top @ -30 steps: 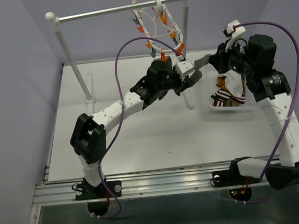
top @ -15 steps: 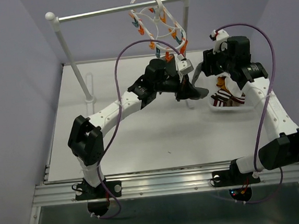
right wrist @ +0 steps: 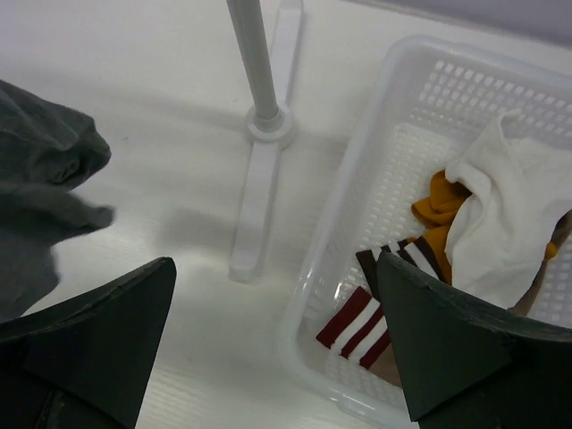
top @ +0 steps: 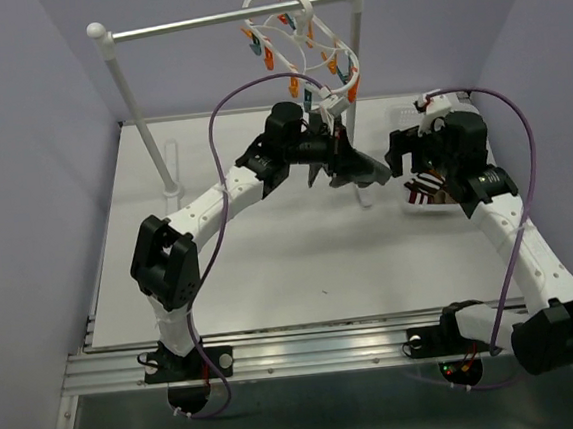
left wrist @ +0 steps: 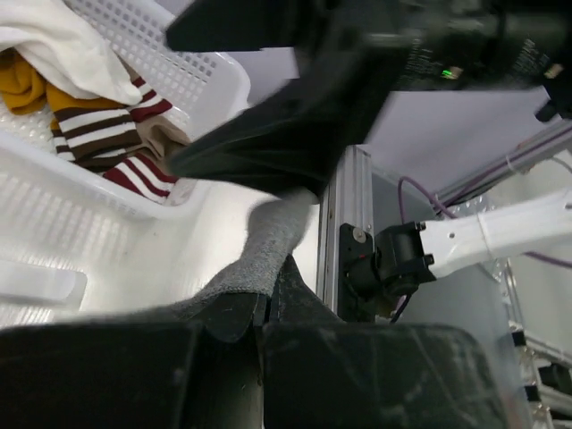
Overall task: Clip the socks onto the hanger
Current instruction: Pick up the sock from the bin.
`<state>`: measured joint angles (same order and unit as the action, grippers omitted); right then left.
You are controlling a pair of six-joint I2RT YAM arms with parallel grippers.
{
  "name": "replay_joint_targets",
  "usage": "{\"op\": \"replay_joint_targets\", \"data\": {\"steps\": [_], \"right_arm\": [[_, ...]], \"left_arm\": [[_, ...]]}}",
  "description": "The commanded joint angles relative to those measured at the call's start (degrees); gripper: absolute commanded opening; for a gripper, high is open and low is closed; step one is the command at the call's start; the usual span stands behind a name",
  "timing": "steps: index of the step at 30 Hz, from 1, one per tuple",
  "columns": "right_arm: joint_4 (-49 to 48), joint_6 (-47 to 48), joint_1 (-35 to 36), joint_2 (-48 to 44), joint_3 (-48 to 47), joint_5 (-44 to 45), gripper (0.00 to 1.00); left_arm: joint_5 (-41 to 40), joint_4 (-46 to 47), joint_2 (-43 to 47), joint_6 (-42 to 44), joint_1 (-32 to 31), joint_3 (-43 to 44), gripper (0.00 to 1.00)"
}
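The white oval hanger with orange and teal clips hangs from the rail. Just below it my left gripper is shut on a grey sock. In the left wrist view the grey sock runs up out of the shut left gripper. My right gripper stands wide open with nothing held, just right of that sock and over the basket's left rim. In the right wrist view the open right gripper straddles that rim, with the grey sock at far left. White, mustard and brown striped socks lie in the basket.
The white perforated basket sits at the right of the table. The metal rail stand has a right post, whose foot is beside the basket, and a left post. Purple cables loop over both arms.
My right gripper has opened and drawn down, away from the grey sock, toward the basket. The left arm has raised the sock toward the hanger, which has shifted slightly.
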<state>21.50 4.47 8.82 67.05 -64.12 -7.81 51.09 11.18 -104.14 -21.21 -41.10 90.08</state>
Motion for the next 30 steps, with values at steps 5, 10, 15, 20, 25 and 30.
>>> {"op": "replay_joint_targets", "data": {"steps": [5,10,15,20,25,30], "right_arm": [[-14.12,17.73,-0.03,-9.64,12.94,-7.46,1.00],[-10.78,29.61,-0.03,-10.36,13.07,-14.67,1.00],[-3.50,39.36,-0.03,-8.95,7.35,-26.43,1.00],[-2.00,45.79,-0.03,-8.34,3.04,-36.11,1.00],[9.60,65.55,-0.03,-9.39,-0.04,-35.70,1.00],[27.24,85.74,-0.03,-8.34,-3.29,-37.53,1.00]], "left_arm": [[-0.90,10.35,0.69,-16.75,5.07,-2.98,0.00],[-2.74,1.77,1.39,-15.88,5.33,-0.27,0.00],[-3.98,-1.59,1.92,-22.10,5.51,0.62,0.00],[-3.02,-2.83,2.09,-29.14,5.33,0.36,0.00],[-6.87,-1.87,6.22,-33.45,5.07,-5.08,0.00],[-7.06,-1.69,10.35,-41.79,4.72,-11.05,0.00]]}}
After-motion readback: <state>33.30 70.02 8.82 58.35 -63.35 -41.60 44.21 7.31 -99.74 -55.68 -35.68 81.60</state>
